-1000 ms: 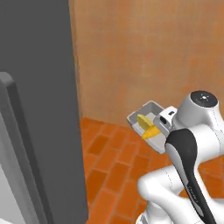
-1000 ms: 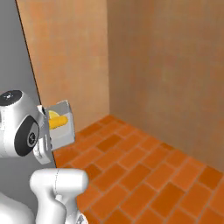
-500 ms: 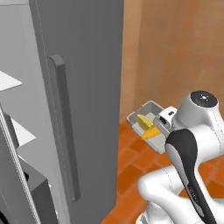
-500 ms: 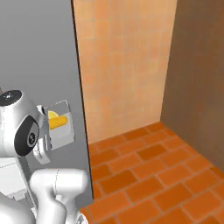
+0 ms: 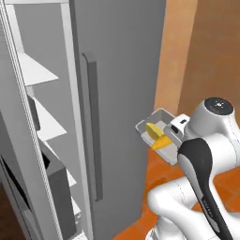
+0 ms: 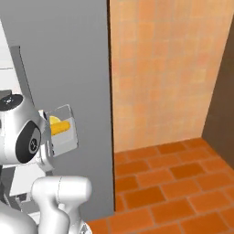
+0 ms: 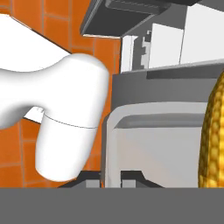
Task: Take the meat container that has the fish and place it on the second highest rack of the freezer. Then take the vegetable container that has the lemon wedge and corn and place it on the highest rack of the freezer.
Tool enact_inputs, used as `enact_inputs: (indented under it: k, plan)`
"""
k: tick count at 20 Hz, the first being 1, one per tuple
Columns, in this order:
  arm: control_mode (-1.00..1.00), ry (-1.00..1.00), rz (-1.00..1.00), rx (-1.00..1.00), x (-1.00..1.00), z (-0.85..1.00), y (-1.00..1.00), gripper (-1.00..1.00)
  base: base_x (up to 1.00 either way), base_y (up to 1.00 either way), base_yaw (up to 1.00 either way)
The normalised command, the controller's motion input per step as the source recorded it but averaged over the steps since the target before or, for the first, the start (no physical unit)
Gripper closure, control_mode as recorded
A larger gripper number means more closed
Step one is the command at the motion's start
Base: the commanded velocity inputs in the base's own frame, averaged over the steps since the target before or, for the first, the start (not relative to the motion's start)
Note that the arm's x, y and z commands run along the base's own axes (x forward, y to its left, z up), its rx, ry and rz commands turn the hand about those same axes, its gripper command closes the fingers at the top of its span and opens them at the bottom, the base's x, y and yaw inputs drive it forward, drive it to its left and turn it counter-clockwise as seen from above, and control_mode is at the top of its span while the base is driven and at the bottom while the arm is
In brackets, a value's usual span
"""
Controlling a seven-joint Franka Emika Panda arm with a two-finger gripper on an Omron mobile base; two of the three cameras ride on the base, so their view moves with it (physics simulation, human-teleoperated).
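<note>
Ahead and left now stands the tall light-grey freezer (image 5: 117, 93), swung into sight as the base turns: camera motion, not the appliance's. Means the second delivery is close. Door with long vertical bar handle (image 5: 93, 126) blocks the straight path; thin white top rack (image 5: 35, 70) lies past its edge. Held aloft beside the door, shallow grey vegetable tray (image 6: 64, 130) with yellow-orange corn cob (image 6: 59, 128) and small yellow lemon wedge (image 5: 152, 130). Pincer appears clamped on the tray's rim.

vegetable container (image 5: 156, 136): pale grey tray, sitting tilted in the air beside the freezer door | corn (image 5: 163, 142): lying inside it, lemon wedge (image 5: 152, 130) just beside | freezer (image 5: 122, 93): standing open, white racks (image 5: 35, 70) showing
</note>
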Motion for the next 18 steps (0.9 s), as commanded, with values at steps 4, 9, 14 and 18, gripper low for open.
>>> enact_inputs:
  k: [4,9,14,18]
  plan:
    - [1.0,0.0,0.0,0.0,0.0,0.0,0.0,1.0,0.0,0.09,0.28]
    - [1.0,0.0,0.0,0.0,0.0,0.0,0.0,1.0,0.03,0.27,0.36]
    - [1.0,0.0,0.0,0.0,0.0,0.0,0.0,1.0,0.16,0.22,0.43]
    - [1.0,0.0,0.0,0.0,0.0,0.0,0.0,1.0,0.41,0.07,0.39]
